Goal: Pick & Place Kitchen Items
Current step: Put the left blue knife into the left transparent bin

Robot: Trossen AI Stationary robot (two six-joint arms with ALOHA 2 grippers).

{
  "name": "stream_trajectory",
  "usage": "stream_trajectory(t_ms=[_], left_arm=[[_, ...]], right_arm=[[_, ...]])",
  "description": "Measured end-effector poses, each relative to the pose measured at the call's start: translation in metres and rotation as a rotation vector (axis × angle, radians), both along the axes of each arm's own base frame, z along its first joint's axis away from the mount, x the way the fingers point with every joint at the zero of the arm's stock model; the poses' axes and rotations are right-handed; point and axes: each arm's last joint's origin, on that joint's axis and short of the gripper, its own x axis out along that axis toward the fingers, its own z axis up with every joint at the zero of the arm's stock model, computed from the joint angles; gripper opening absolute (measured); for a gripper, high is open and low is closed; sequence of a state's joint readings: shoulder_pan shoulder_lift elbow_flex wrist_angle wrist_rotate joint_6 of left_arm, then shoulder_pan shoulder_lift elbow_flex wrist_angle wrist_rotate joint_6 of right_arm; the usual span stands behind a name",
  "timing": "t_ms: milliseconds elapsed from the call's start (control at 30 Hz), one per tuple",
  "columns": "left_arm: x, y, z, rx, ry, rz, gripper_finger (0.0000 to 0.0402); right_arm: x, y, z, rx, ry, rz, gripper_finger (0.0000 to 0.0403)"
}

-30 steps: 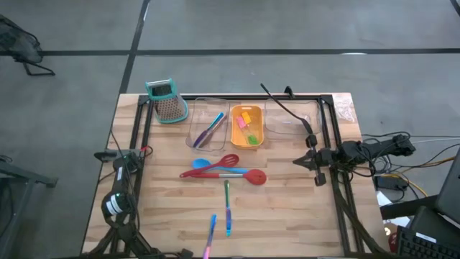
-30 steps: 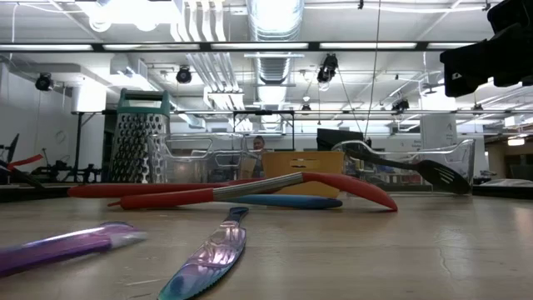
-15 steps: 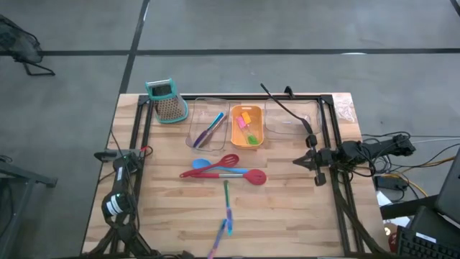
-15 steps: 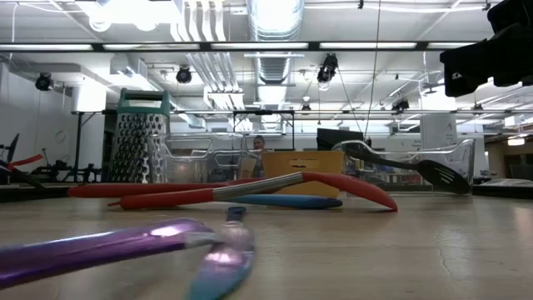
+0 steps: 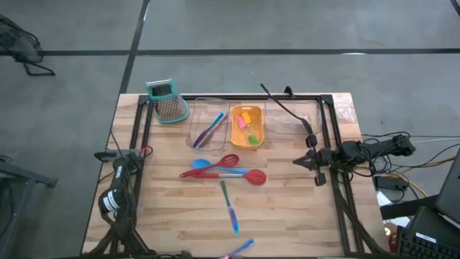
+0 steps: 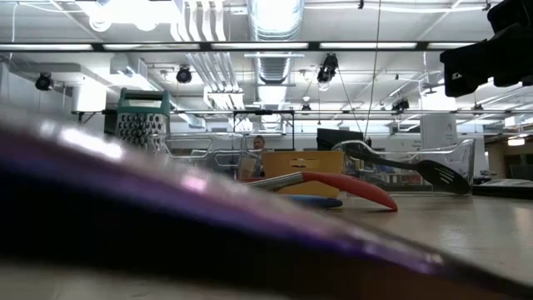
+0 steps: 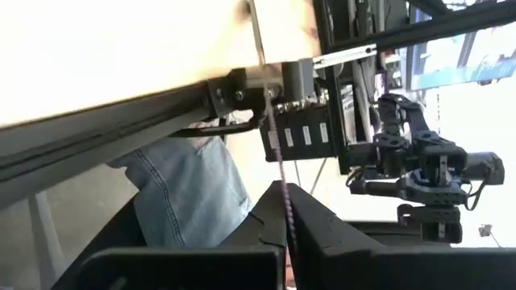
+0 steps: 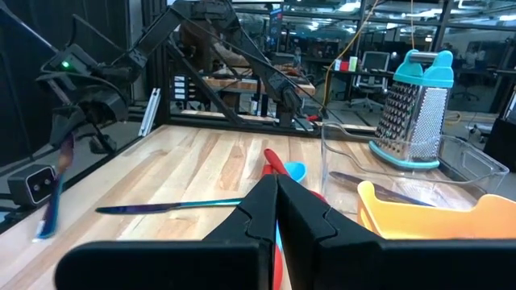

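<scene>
My left gripper (image 7: 284,193) is at the table's near edge, cut off in the high view, and is shut on a thin purple-and-blue stick (image 5: 241,247). In the right wrist view the stick (image 8: 52,193) hangs from that gripper (image 8: 71,133). A green-and-blue stick (image 5: 228,208) lies flat mid-table. Red spatulas and a blue spoon (image 5: 223,170) lie crossed beyond it. The black spoon (image 5: 287,111) leans in the right clear tray. My right gripper (image 8: 276,201) waits shut at the table's right side (image 5: 298,162). My left gripper pinches the stick's purple end (image 7: 280,211) between its two fingers (image 7: 262,229), and the stick shows edge-on between them. The stick is lifted clear of the table. Its blue end (image 8: 47,229) is free and slants down below the gripper.
At the far side stand a teal-topped grater (image 5: 167,101), a clear tray (image 5: 208,129) with blue and purple sticks, an orange tray (image 5: 246,126) with small pieces, and a second clear tray (image 5: 291,119). A person's jeans (image 7: 185,185) show beyond the table's near edge.
My left gripper has risen with the purple stick and rolled. The stick has come off the table and its blue end has swung toward the right and near edge, passing close before the low camera. It brushed the green-and-blue stick, whose near end shifted slightly right.
</scene>
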State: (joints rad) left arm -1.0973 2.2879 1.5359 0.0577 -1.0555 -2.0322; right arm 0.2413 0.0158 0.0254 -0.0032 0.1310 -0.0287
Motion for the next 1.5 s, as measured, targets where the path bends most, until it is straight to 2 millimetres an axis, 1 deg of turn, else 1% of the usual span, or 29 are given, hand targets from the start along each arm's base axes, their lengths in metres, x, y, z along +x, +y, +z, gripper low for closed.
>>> stream_trajectory(t_ms=[100,167,233,567,833,1433,1500], left_arm=[[0.000,0.003,-0.001,0.024,0.002,0.023,0.0000],[0.003,0.008,-0.001,0.088,0.008,0.042,0.0000],[0.005,0.011,-0.001,0.110,0.012,0.050,0.0000],[0.008,0.019,-0.005,0.167,0.044,0.070,0.0000],[0.013,0.030,-0.010,0.296,0.071,0.101,0.0000],[0.013,0.037,-0.013,0.294,0.090,0.104,0.0000],[0.013,0.037,-0.013,0.294,0.090,0.104,0.0000]], right_arm=[[0.000,0.000,0.000,0.002,0.001,0.000,0.0008],[0.000,0.000,0.000,0.000,0.001,0.000,0.0008],[0.000,0.000,0.000,0.000,0.000,0.000,0.0008],[0.000,0.000,0.000,0.000,0.002,0.001,0.0008],[0.000,0.000,0.000,0.001,0.003,0.000,0.0008],[0.000,0.000,-0.001,-0.004,0.008,0.000,0.0008],[0.000,0.000,-0.001,-0.085,-0.002,-0.006,0.0008]])
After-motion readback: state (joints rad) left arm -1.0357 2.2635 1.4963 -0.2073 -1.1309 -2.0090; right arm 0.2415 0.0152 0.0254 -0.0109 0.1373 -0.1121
